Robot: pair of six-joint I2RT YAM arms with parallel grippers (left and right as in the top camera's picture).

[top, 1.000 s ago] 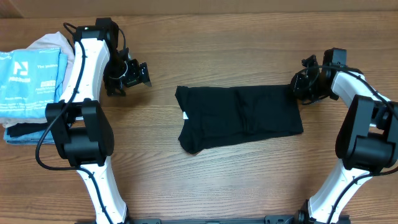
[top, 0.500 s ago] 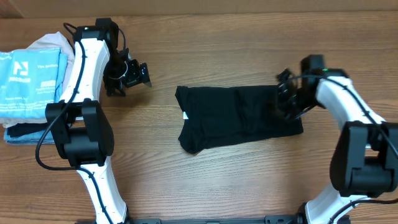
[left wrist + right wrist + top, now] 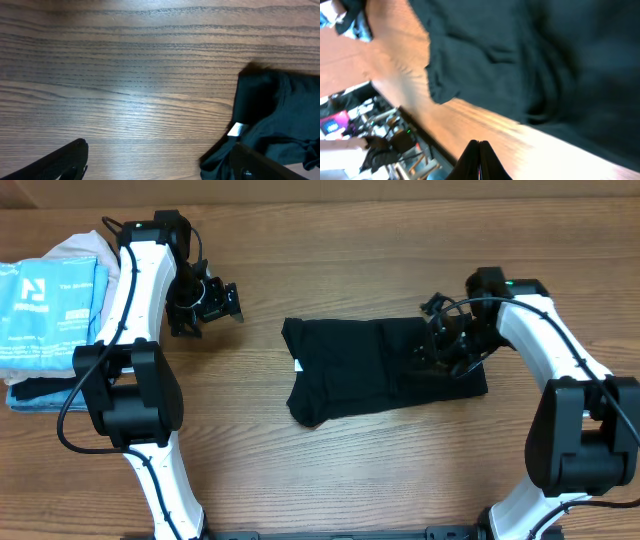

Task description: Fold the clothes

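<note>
black t-shirt (image 3: 385,370) lies flat as a long folded strip on the wood table (image 3: 350,470), white tag (image 3: 297,364) at its l edge. r gripper (image 3: 440,350) is over the shirt's r end, fingers pressed tight together w/ nothing in them. l gripper (image 3: 222,302) is up & l of the shirt, well apart, jaws spread wide, empty. light blue garment (image 3: 50,300) lies far l of the shirt

Robot lab: two arms (image 3: 135,280) at wood-grain table (image 3: 350,470).
</note>
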